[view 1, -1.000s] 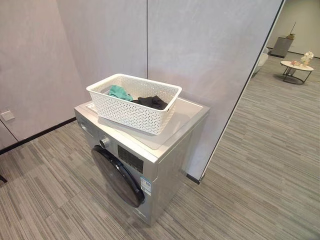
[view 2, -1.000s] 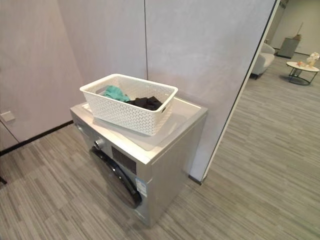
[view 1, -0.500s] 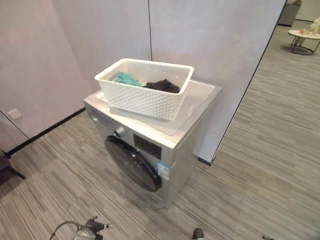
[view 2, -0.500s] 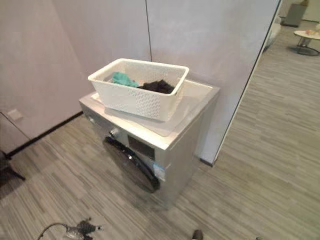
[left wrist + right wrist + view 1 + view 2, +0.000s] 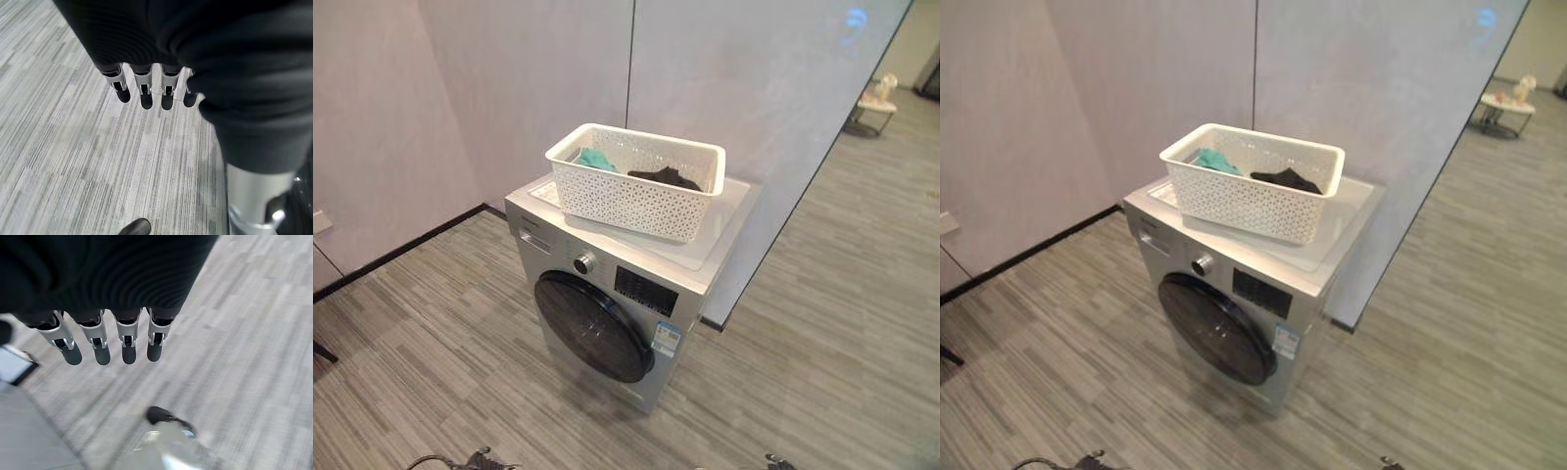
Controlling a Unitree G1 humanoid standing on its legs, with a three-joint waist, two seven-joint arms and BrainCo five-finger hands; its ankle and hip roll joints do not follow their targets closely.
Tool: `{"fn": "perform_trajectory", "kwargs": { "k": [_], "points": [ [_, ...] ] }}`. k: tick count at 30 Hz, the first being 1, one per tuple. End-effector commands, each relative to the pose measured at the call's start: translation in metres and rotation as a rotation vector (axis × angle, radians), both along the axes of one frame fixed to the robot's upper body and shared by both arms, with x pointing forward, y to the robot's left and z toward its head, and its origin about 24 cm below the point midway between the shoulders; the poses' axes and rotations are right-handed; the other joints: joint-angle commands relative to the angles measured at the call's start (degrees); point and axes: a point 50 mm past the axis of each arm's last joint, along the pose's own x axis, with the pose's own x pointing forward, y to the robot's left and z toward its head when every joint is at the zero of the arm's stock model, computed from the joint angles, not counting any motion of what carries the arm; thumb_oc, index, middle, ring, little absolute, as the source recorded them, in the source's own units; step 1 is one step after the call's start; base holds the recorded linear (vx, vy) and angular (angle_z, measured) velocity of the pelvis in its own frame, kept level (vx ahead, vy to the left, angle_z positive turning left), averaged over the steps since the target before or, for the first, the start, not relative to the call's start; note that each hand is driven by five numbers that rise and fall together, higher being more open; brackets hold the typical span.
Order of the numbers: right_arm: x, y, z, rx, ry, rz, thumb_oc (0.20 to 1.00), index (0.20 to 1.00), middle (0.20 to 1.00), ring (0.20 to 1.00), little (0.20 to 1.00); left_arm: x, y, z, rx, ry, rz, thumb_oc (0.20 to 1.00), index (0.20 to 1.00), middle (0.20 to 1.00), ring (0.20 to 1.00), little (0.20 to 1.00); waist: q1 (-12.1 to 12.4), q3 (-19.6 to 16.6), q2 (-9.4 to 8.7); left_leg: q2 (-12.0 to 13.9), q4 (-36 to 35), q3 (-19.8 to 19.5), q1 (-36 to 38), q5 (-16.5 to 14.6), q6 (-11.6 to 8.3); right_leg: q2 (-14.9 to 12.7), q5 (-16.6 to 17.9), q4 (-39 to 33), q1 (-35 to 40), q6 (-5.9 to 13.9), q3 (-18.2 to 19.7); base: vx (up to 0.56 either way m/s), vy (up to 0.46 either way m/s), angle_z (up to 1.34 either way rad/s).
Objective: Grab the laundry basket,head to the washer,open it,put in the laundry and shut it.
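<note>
A white laundry basket (image 5: 636,182) holding teal and dark laundry (image 5: 668,177) is seen resting atop the washer (image 5: 625,294), door closed, well ahead of the left hand (image 5: 146,88) and right hand (image 5: 107,340), both hung relaxed, empty, over the floor (image 5: 244,333).

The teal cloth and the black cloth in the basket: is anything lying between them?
No. In the right eye view, the teal cloth lies against the black cloth.
</note>
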Motion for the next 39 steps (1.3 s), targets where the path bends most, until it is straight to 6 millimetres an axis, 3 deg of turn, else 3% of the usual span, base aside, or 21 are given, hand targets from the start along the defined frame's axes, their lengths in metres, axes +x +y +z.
{"fn": "perform_trajectory", "kwargs": {
  "k": [1, 2, 3, 4, 5, 7, 9, 12, 14, 15, 17, 19, 20, 21, 23, 27, 29, 30, 32, 35, 39],
  "points": [
    [0.01, -0.019, 0.008, -0.059, -0.017, 0.023, 1.0, 1.0, 1.0, 1.0, 1.0, 0.018, 0.016, 0.009, 0.038, -0.056, 0.005, 1.0, 1.0, 1.0, 1.0, 1.0, -1.3, 1.3, -0.69, 3.3, -1.5, -5.1, -1.1, 0.7, -4.03, 6.8, -11.7, 3.1, 1.2, -0.19, 7.2, -0.03, 0.057, -0.51],
    [0.009, -0.018, 0.008, -0.056, -0.01, 0.025, 1.0, 1.0, 1.0, 1.0, 1.0, 0.016, 0.015, 0.009, 0.034, -0.05, 0.01, 1.0, 1.0, 1.0, 1.0, 1.0, -0.9, 1.3, -0.94, 3.1, -1.8, -4.2, -1.1, 1.0, -3.98, 9.0, -13.6, 2.7, 1.6, -0.97, 4.6, -0.03, 0.114, -0.31],
    [0.006, -0.015, 0.006, -0.044, -0.003, 0.039, 1.0, 1.0, 1.0, 1.0, 1.0, 0.01, 0.014, 0.007, 0.024, -0.036, 0.021, 1.0, 1.0, 1.0, 1.0, 1.0, -1.0, 1.6, -1.4, 2.4, -2.4, -3.4, -0.4, 1.4, -3.94, 15.6, -16.6, 3.6, 0.3, -2.62, 3.6, -0.04, 0.095, -0.32],
    [0.004, -0.015, 0.006, -0.046, -0.002, 0.036, 1.0, 1.0, 1.0, 1.0, 1.0, 0.009, 0.012, 0.006, 0.016, -0.032, 0.026, 1.0, 1.0, 1.0, 1.0, 1.0, -1.6, 1.8, -1.61, 2.1, -2.0, -3.6, -0.8, 1.6, -4.07, 17.9, -17.1, 3.3, -0.6, -3.04, 5.3, 0.01, 0.018, -0.54],
    [0.003, -0.014, 0.005, -0.042, -0.004, 0.036, 1.0, 1.0, 1.0, 1.0, 1.0, 0.007, 0.01, 0.005, 0.01, -0.025, 0.028, 1.0, 1.0, 1.0, 1.0, 1.0, -1.6, 2.3, -2.12, 1.7, -1.6, -3.1, -0.1, 1.5, -4.62, 18.8, -17.0, -1.1, 1.3, -4.43, 5.2, 0.03, -0.074, -0.4],
    [0.001, -0.013, 0.004, -0.037, 0.001, 0.034, 1.0, 1.0, 1.0, 1.0, 1.0, 0.006, 0.008, 0.004, 0.006, -0.019, 0.024, 1.0, 1.0, 1.0, 1.0, 1.0, -1.7, 1.9, -2.17, 1.9, -1.4, -2.8, 0.0, 1.2, -4.8, 19.5, -17.4, -3.5, 2.9, -4.91, 5.9, 0.05, -0.095, 0.17],
    [-0.006, -0.015, 0.004, -0.055, 0.037, 0.043, 1.0, 1.0, 1.0, 1.0, 1.0, 0.0, 0.001, 0.0, -0.01, -0.008, 0.025, 1.0, 1.0, 1.0, 1.0, 1.0, -0.8, 0.3, -1.22, 2.9, -0.2, -1.4, 0.0, 0.4, -5.7, 21.6, -17.6, -9.4, 6.5, -5.79, 8.0, 0.11, -0.179, -0.28],
    [0.003, -0.018, 0.006, -0.066, 0.009, 0.035, 1.0, 1.0, 1.0, 1.0, 1.0, 0.007, -0.008, -0.001, -0.036, -0.039, 0.037, 1.0, 1.0, 1.0, 1.0, 1.0, -0.4, 2.0, -1.07, 4.3, 12.3, -2.4, -4.5, -1.1, -7.22, 21.6, -17.4, -10.8, 7.9, -6.71, 9.3, 0.03, -0.151, -0.18],
    [0.009, -0.019, 0.008, -0.078, 0.001, 0.054, 1.0, 1.0, 1.0, 1.0, 1.0, 0.006, -0.009, -0.001, -0.041, -0.044, 0.066, 1.0, 1.0, 1.0, 1.0, 1.0, 0.2, 2.7, -1.03, 4.3, 16.2, -5.0, -7.0, 1.3, -8.66, 21.6, -17.8, -10.5, 8.5, -7.51, 10.4, -0.01, -0.05, -0.32],
    [0.009, -0.021, 0.008, -0.085, 0.006, 0.055, 1.0, 1.0, 1.0, 1.0, 1.0, 0.006, -0.01, -0.002, -0.044, -0.043, 0.071, 1.0, 1.0, 1.0, 1.0, 1.0, 0.0, 2.9, -0.98, 6.1, 16.3, -4.3, -8.0, 2.3, -9.1, 21.2, -18.0, -10.3, 8.8, -7.56, 10.1, 0.01, -0.007, -0.48],
    [0.007, -0.021, 0.008, -0.089, 0.009, 0.055, 1.0, 1.0, 1.0, 1.0, 1.0, 0.005, -0.009, -0.002, -0.039, -0.045, 0.079, 1.0, 1.0, 1.0, 1.0, 1.0, -0.1, 3.1, -1.04, 9.4, 13.0, -3.0, -8.5, 3.1, -9.0, 20.1, -18.8, -9.8, 9.1, -7.4, 9.5, 0.06, 0.04, -0.21],
    [0.01, -0.02, 0.008, -0.09, -0.004, 0.07, 1.0, 1.0, 1.0, 1.0, 1.0, 0.003, -0.004, -0.001, -0.026, -0.046, 0.112, 1.0, 1.0, 1.0, 1.0, 1.0, 0.4, 3.0, -0.68, 10.9, 8.2, -8.0, -9.3, 5.2, -9.54, 20.0, -19.9, -9.2, 9.0, -7.39, 10.6, 0.11, 0.084, -0.04],
    [0.011, -0.019, 0.009, -0.093, -0.011, 0.082, 1.0, 1.0, 1.0, 1.0, 1.0, 0.002, -0.001, 0.0, -0.017, -0.043, 0.124, 1.0, 1.0, 1.0, 1.0, 1.0, 0.1, 3.0, -0.32, 12.4, 6.1, -8.7, -9.2, 7.0, -10.27, 20.1, -20.5, -8.8, 9.0, -7.36, 11.0, 0.11, 0.16, -0.01],
    [0.009, -0.026, 0.011, -0.116, -0.016, 0.056, 1.0, 1.0, 1.0, 1.0, 1.0, 0.001, 0.003, 0.001, -0.006, -0.045, 0.134, 1.0, 1.0, 1.0, 1.0, 1.0, -0.9, 3.3, 0.29, 17.5, 4.1, -7.2, -10.3, 11.5, -11.83, 19.2, -21.4, -7.9, 9.2, -7.24, 10.8, 0.14, 0.222, 0.09],
    [0.011, -0.029, 0.014, -0.117, -0.046, 0.039, 1.0, 1.0, 1.0, 1.0, 1.0, 0.001, 0.006, 0.002, 0.002, -0.052, 0.149, 1.0, 1.0, 1.0, 1.0, 1.0, -1.1, 3.3, 1.96, 21.1, -0.8, -7.1, -9.3, 15.8, -13.58, 19.8, -23.1, -5.9, 9.6, -6.9, 11.5, 0.14, 0.236, 0.13],
    [0.016, -0.032, 0.017, -0.119, -0.071, 0.037, 1.0, 1.0, 1.0, 1.0, 1.0, -0.003, 0.013, 0.003, 0.018, -0.043, 0.158, 1.0, 1.0, 1.0, 1.0, 1.0, -1.4, 3.0, 3.23, 24.5, -2.5, -7.9, -8.0, 17.4, -15.0, 19.7, -25.5, -2.1, 9.4, -6.58, 12.8, 0.09, 0.215, -0.23],
    [0.024, -0.033, 0.019, -0.122, -0.096, 0.045, 1.0, 1.0, 1.0, 1.0, 1.0, -0.004, 0.014, 0.003, 0.007, -0.042, 0.185, 1.0, 1.0, 1.0, 1.0, 1.0, -1.2, 2.8, 3.34, 23.1, 0.2, -12.4, -7.9, 14.5, -14.67, 18.9, -25.8, -0.1, 8.6, -5.89, 14.4, 0.08, 0.365, -0.28],
    [0.024, -0.036, 0.02, -0.122, -0.094, 0.029, 1.0, 1.0, 1.0, 1.0, 1.0, 0.005, 0.015, 0.006, -0.004, -0.085, 0.2, 1.0, 1.0, 1.0, 1.0, 1.0, -1.5, 2.6, 2.92, 21.0, 4.9, -14.1, -8.4, 9.3, -14.48, 16.8, -26.1, 1.9, 7.9, -4.78, 15.3, 0.07, 0.384, -0.25],
    [0.024, -0.036, 0.02, -0.121, -0.094, 0.029, 1.0, 1.0, 1.0, 1.0, 1.0, 0.006, 0.015, 0.006, -0.004, -0.085, 0.2, 1.0, 1.0, 1.0, 1.0, 1.0, -1.5, 2.6, 2.9, 21.0, 5.1, -14.1, -8.5, 9.2, -14.45, 16.8, -26.1, 2.0, 7.9, -4.75, 15.3, 0.03, 0.262, -0.48],
    [0.022, -0.03, 0.018, -0.112, -0.08, 0.061, 1.0, 1.0, 1.0, 1.0, 1.0, 0.034, 0.014, 0.014, -0.003, -0.164, 0.105, 1.0, 1.0, 1.0, 1.0, 1.0, -0.8, 3.2, 0.7, 16.2, 16.9, -13.1, -11.8, 0.3, -12.54, 11.7, -24.6, 1.4, 9.1, -2.32, 15.4, 0.02, 0.49, 0.01],
    [0.031, -0.024, 0.018, -0.106, -0.097, 0.116, 1.0, 1.0, 1.0, 1.0, 1.0, 0.047, 0.019, 0.02, 0.024, -0.19, 0.047, 1.0, 1.0, 1.0, 1.0, 1.0, -0.2, 3.8, -0.97, 14.1, 20.5, -12.2, -12.5, -3.5, -10.98, 8.9, -22.6, 1.9, 8.0, -0.42, 16.7, -0.03, 0.337, -0.19]
  ]
}}
